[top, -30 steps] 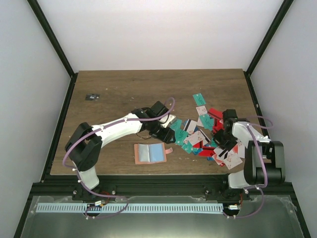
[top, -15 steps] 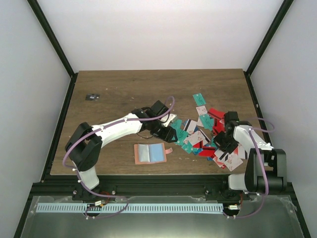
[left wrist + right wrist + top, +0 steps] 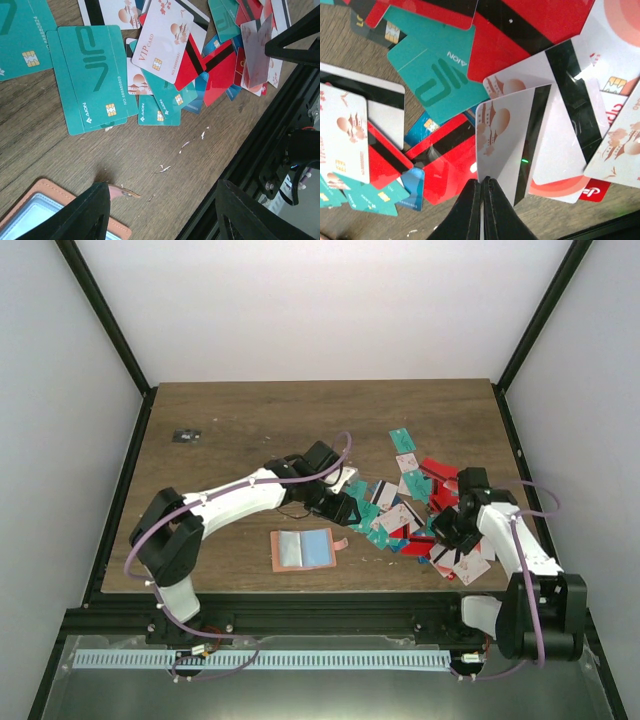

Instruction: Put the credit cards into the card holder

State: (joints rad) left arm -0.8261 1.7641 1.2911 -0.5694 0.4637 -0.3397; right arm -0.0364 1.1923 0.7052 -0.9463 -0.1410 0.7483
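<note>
The credit cards (image 3: 405,508) lie in a loose overlapping heap at the table's right: teal, red, blue and white-pink. The card holder (image 3: 303,549) lies open and flat near the front edge, its salmon rim (image 3: 47,189) and small tab (image 3: 122,191) showing in the left wrist view. My left gripper (image 3: 345,508) (image 3: 161,189) hovers open between holder and heap, nothing between its fingers. Over the heap's right part, my right gripper (image 3: 452,531) (image 3: 483,183) is shut on the near edge of a white-pink card (image 3: 512,134) with a black stripe.
A tiny dark object (image 3: 186,436) sits at the far left of the wooden table (image 3: 250,420). A black frame rail (image 3: 300,608) runs along the front edge, close to the holder and the heap. White walls enclose the sides and back.
My right gripper has closed its jaws on the white-pink card, and the right arm's elbow has swung outward to the right. The left arm has stayed put.
</note>
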